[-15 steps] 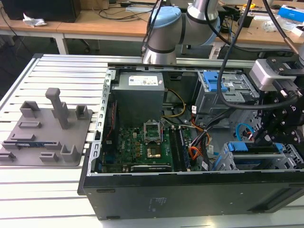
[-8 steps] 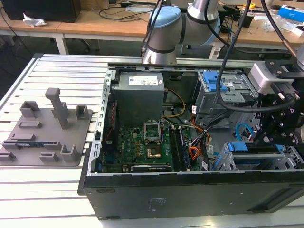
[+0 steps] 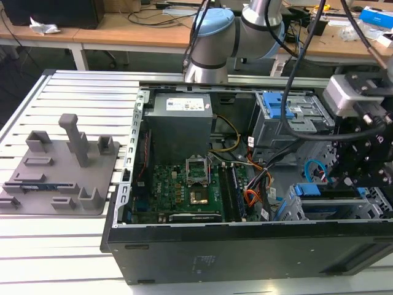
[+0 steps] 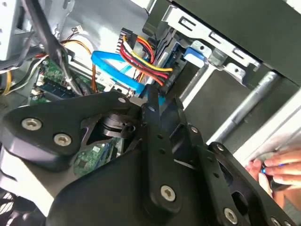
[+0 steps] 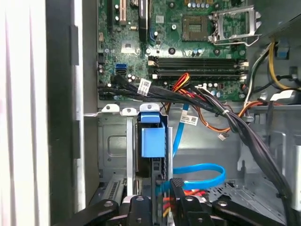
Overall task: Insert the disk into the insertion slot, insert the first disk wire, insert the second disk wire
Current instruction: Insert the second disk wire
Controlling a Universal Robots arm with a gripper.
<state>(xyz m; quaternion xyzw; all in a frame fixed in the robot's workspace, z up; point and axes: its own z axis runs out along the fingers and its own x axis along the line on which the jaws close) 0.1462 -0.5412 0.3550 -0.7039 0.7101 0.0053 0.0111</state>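
Observation:
The disk (image 3: 325,198) sits in the insertion slot (image 3: 288,212) at the case's near corner on the exterior view's right, and its blue carrier (image 5: 153,139) stands between the slot's metal rails (image 5: 129,141). In the second wrist view the carrier's blue end (image 4: 195,52) lies inside the cage. A bundle of red, yellow and black wires (image 4: 141,56) runs to the disk's rear. My gripper (image 4: 151,100) hangs just behind the disk, partly open near the connector end of the flat blue disk wire (image 4: 115,70). This wire loops beside the disk (image 5: 200,172), above my gripper (image 5: 165,195).
The motherboard (image 3: 190,184) covers part of the case floor, with a black cable bundle (image 5: 211,108) crossing over it. A taller cage with a blue latch (image 3: 279,107) stands at the back. A grey fixture (image 3: 61,166) lies outside the case. A person's hand (image 4: 280,167) rests beside the case.

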